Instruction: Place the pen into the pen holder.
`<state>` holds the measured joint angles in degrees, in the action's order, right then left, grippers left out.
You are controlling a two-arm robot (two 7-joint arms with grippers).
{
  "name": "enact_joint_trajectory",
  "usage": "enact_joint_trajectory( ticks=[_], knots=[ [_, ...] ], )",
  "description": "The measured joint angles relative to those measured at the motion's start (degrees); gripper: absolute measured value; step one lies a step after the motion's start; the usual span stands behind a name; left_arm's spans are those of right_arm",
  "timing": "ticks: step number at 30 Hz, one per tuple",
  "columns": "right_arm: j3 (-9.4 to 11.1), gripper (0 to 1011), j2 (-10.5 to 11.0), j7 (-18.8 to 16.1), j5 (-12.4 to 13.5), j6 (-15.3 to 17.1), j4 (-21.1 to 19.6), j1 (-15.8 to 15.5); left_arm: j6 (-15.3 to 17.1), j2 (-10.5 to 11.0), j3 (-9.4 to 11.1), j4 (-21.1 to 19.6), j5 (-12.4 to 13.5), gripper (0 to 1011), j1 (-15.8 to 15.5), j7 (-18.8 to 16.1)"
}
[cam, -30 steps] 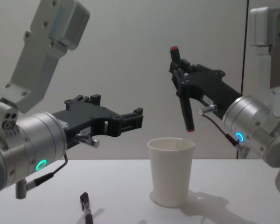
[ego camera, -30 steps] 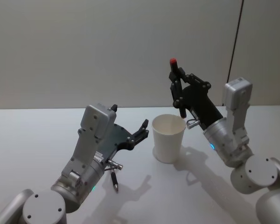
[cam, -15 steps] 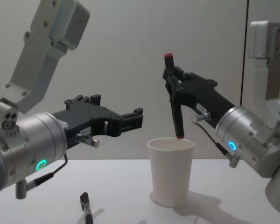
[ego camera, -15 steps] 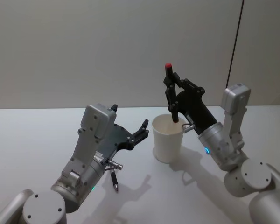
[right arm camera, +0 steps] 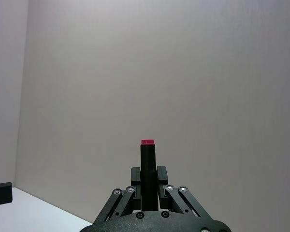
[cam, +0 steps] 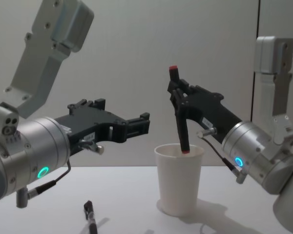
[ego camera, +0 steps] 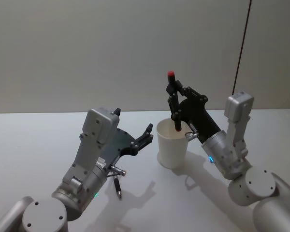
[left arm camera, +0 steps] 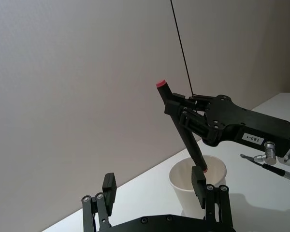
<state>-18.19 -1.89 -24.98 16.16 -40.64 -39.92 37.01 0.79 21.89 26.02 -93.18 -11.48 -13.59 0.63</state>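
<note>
Pen (cam: pixel 179 119), black with red ends, stands near upright, lower tip just inside the mouth of the white tapered paper pen holder (cam: pixel 179 187).
Your right hand (cam: pixel 177 99) clamps it straight above the holder; your left hand (cam: pixel 144 124) hangs open, farther off.

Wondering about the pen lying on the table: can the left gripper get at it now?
Probably yes. The left gripper is open and empty, and the dark pen lies uncovered on the table beneath that arm, though it must pull back and tip down.

Cup (ego camera: pixel 173 147) mouth taken by pen (cam: pixel 182 131) w/ R gripper (cam: pixel 177 97) above; L gripper (ego camera: pixel 133 122) crowds its 9 o'clock, 2nd pen (ego camera: pixel 118 186) at 8; table (ego camera: pixel 38 140) free at 12.
</note>
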Motion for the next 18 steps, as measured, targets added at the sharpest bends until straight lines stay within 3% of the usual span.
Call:
enact_joint_trajectory(
  ticks=[18],
  knots=[
    [0.20,182,-0.63,-1.03,-0.18,-0.43,3.91,1.55,0.00,0.00,0.00,0.00,0.00,1003,0.00,0.00]
  ],
)
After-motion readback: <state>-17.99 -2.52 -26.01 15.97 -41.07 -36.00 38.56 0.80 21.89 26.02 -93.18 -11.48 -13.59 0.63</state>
